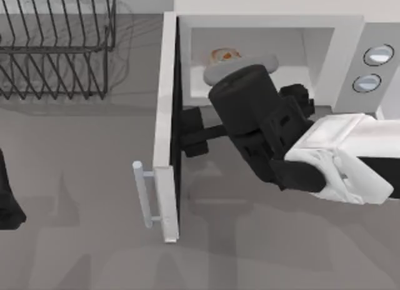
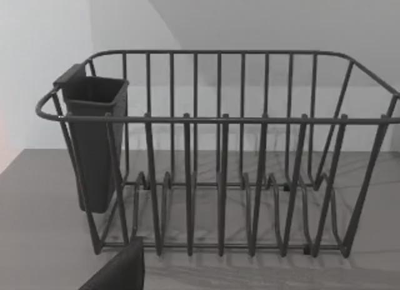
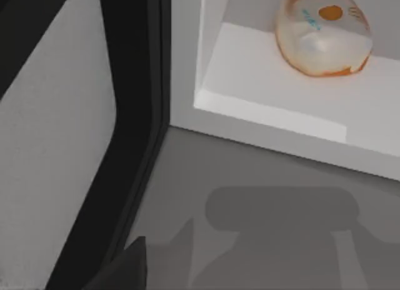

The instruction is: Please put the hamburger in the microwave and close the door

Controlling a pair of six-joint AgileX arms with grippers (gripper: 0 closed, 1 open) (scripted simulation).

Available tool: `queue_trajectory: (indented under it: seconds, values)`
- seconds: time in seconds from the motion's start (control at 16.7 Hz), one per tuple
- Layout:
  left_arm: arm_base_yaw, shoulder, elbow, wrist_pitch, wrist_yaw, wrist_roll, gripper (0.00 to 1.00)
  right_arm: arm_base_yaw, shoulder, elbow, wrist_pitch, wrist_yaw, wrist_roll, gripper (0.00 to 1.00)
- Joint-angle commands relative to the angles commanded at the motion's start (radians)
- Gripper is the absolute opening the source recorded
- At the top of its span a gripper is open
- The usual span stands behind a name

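We see the microwave [image 1: 350, 37] at the far right of the worktop [image 1: 75, 177], with its door [image 1: 167, 127] swung wide open toward the near side. The door stands edge-on to the top camera, its dark inner face looking right and its pale bar handle [image 1: 144, 193] sticking out to the left, near the free end. The hamburger [image 1: 224, 55] lies inside the pale cavity, on the floor of it, toward the far left part; in the right wrist view it [image 3: 324, 34] sits well back from the front lip of the cavity.

Our right arm reaches in from the right edge and crosses in front of the open cavity. Its bulky black wrist covers a part of the opening and stands between the top camera and the near part of the hamburger. The right tool [image 1: 190, 137] is at the inner face of the door, about halfway along it; whether it touches the panel, and whether it is released or clenched, we cannot tell.

A dark wire dish rack [image 1: 56, 46] stands at the far left of the worktop, well apart from the microwave, with a dark cup [image 2: 94, 140] hung at one end. Our left arm rests parked at the left edge.
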Motion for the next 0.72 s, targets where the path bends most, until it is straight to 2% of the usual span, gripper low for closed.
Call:
queue_trajectory:
  seconds: [0.72]
  values:
    - [0.0, 0.0, 0.0, 0.0, 0.0, 0.0, 1.0, -0.021, -0.034, -0.02, -0.03, -0.012, -0.007, 1.0]
